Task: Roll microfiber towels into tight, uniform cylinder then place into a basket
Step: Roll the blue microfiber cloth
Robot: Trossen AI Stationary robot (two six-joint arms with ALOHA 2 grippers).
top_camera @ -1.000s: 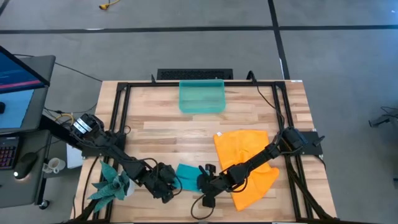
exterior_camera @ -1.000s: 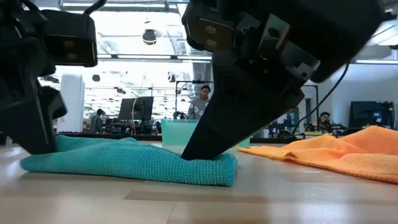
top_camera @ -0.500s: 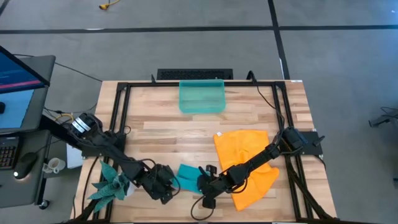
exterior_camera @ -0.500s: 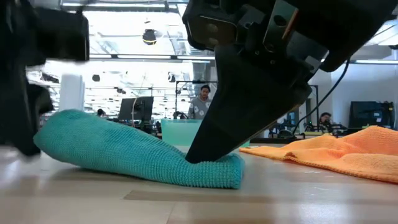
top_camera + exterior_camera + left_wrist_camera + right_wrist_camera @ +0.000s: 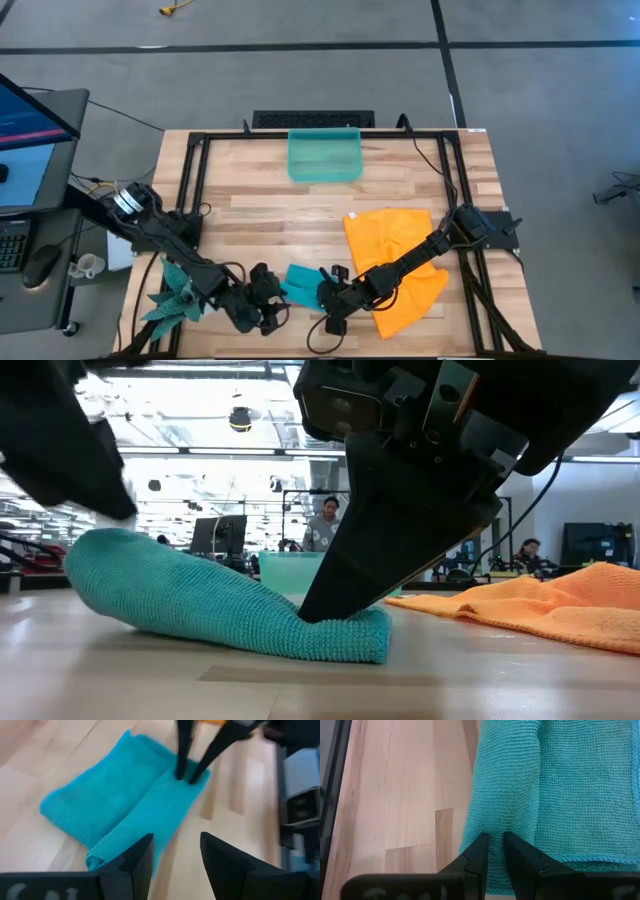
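Note:
The teal-blue microfiber towel (image 5: 299, 281) lies partly rolled on the table near the front edge; its left end (image 5: 110, 565) bulges up and its right end lies flat. My right gripper (image 5: 494, 836) is shut on that right end. My left gripper (image 5: 176, 836) hovers open just off the left end, with nothing between its fingers. The orange towel (image 5: 393, 262) lies spread out at the right, under my right arm. The teal-green basket (image 5: 324, 155) stands at the table's far edge. My right gripper pinches a ridge of the teal towel's rolled part (image 5: 496, 817) between its two fingers, at the towel's right end (image 5: 345, 630). The fingers (image 5: 186, 767) slant down from the table's right side. That end rests on the table under the fingertips.
A teal spiky plant figure (image 5: 178, 297) stands at the near left beside my left arm. Bare wood lies between the towels and the basket. A black frame (image 5: 190, 180) runs round the table's edges. People and desks show in the room beyond.
My left gripper has risen from the teal towel, rolling its wrist. The towel's left end, flat a second ago, now bulges up off the table. Its right end has stayed pinned under my right gripper.

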